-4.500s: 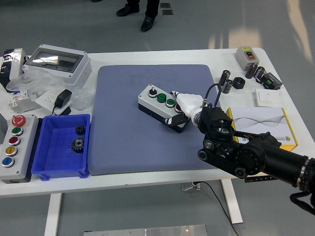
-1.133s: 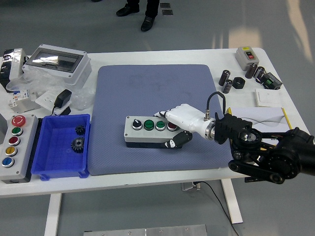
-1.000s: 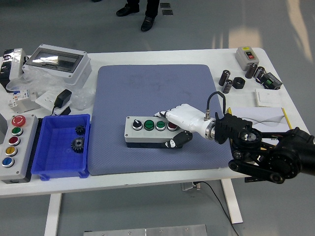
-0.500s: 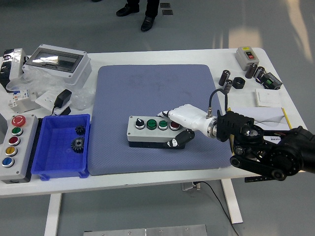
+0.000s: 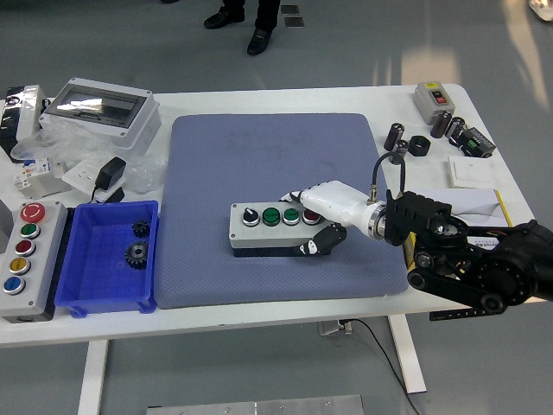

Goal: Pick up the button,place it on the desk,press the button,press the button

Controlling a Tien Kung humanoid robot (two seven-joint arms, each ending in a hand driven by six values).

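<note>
The button box [image 5: 262, 233] is a grey four-control box with a black knob, two green buttons and a red button. It lies flat on the blue mat [image 5: 259, 147], a little right of the mat's middle and near its front. My right hand [image 5: 309, 221], white with a black arm, comes in from the right and is shut on the box's right end. Its fingers lie over the top by the red button and its thumb [image 5: 321, 241] presses on the front face. My left arm is out of view.
A blue bin [image 5: 73, 290] with gears and a grey five-button box [image 5: 24, 285] sit at front left. A clear-lid enclosure [image 5: 99, 108] and loose parts lie at back left. A yellow-and-white carton [image 5: 471, 201], capacitors [image 5: 397, 138] and a small switch box [image 5: 432, 97] sit right. A person's shoes [image 5: 259, 39] show beyond the table.
My right hand has slid the button box slightly to the right over the mat, keeping hold of its right end. Earlier the box sat tilted and farther back.
</note>
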